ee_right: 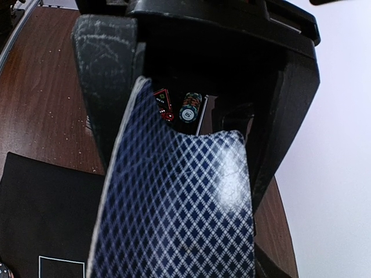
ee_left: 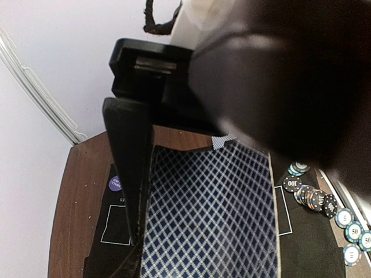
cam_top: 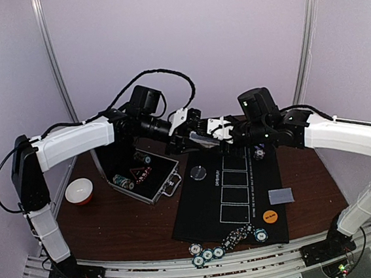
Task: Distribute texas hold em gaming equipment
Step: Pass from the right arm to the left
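Blue-backed card (ee_right: 174,220) bows midair above the mat (cam_top: 244,202), clamped in right claw (ee_right: 185,168); left claw (cam_top: 192,137) unclear.

Claw (ee_right: 188,174): two dark, scuffed fingers (ee_right: 104,87) are seen, one at each side of the card.
Playing card (ee_right: 179,208): blue lattice back, bowed, pinched edge to edge between them.
Chip stack (ee_right: 190,110): seen beyond the card, beside a red triangle (ee_right: 164,105).
Worktop (ee_right: 40,87): brown wood, partly covered by a black mat (ee_right: 40,197).
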`<action>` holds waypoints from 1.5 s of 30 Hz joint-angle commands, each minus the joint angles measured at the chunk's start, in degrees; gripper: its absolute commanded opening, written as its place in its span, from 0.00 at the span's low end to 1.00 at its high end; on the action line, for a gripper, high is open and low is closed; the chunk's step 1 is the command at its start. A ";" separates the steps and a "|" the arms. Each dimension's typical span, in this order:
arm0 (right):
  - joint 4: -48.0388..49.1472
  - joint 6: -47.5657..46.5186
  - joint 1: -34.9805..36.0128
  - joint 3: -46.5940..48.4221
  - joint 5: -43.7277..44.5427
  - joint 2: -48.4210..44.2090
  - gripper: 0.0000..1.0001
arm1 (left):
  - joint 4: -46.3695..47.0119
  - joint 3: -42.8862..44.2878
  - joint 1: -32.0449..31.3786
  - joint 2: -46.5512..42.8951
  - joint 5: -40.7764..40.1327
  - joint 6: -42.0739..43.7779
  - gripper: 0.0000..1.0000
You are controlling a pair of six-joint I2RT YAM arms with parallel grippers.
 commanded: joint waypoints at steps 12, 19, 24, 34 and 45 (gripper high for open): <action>4.83 0.60 0.38 -0.55 3.60 -1.87 0.68 | 7.95 -3.57 -0.38 -2.84 -0.19 -2.46 0.38; 4.78 0.51 0.38 -0.82 4.56 -2.66 0.86 | 9.95 -5.26 -0.35 -3.85 -0.05 -3.06 0.38; 3.76 1.19 0.42 -0.71 4.55 -3.66 1.00 | 10.01 -5.56 -0.35 -3.98 0.30 -3.15 0.38; 1.59 1.57 0.41 -1.04 4.11 -6.53 1.00 | 10.34 -5.67 -0.27 -4.02 0.27 -3.42 0.39; 0.73 1.85 0.38 -1.13 3.13 -6.38 1.00 | 10.25 -5.71 -0.27 -4.28 0.45 -4.03 0.39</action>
